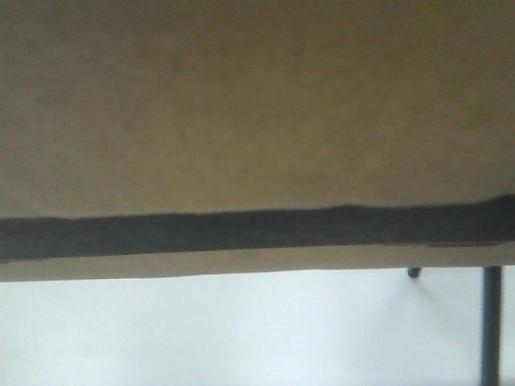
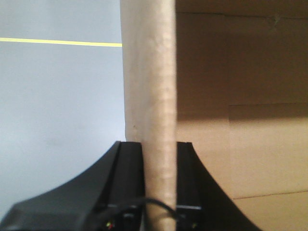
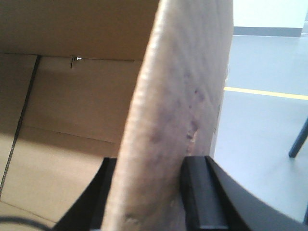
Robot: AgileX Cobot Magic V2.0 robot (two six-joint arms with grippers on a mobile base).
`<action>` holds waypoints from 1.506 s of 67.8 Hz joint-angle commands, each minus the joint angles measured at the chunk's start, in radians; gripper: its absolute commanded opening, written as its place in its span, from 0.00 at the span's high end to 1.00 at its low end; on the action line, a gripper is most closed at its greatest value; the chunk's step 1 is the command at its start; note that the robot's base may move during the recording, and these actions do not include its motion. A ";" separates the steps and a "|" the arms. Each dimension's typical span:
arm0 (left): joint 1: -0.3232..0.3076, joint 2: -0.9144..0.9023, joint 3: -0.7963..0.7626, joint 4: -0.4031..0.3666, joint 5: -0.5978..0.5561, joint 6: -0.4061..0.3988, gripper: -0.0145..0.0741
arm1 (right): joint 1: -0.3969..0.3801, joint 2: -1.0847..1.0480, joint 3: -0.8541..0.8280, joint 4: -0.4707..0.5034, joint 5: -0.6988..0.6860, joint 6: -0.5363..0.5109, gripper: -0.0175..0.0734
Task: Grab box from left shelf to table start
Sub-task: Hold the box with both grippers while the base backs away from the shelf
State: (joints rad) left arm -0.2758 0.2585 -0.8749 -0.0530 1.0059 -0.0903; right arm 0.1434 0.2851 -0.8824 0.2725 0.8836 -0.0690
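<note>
The box fills my front view from 9 to 3 o'clock, with the pale table at 6. My left gripper pinches one cardboard wall and my right gripper pinches another. Bare floor lies outside the box, and a dark leg stands at 3.

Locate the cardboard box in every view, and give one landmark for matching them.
Front view: the box fills the upper two thirds, dark band near its bottom.
Left wrist: its wall stands edge-on at centre, in the left gripper; interior at right.
Right wrist: its wall leans through centre, in the right gripper; interior at left.
Shared landmark: the yellow floor line, in both wrist views only.
</note>
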 commanded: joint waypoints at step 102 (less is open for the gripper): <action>-0.006 0.007 -0.036 -0.022 -0.155 0.004 0.95 | -0.005 0.014 -0.029 -0.007 -0.164 -0.018 0.74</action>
State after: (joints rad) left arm -0.2758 0.2585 -0.8749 -0.0530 1.0059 -0.0903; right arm 0.1416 0.2851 -0.8824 0.2725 0.8836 -0.0690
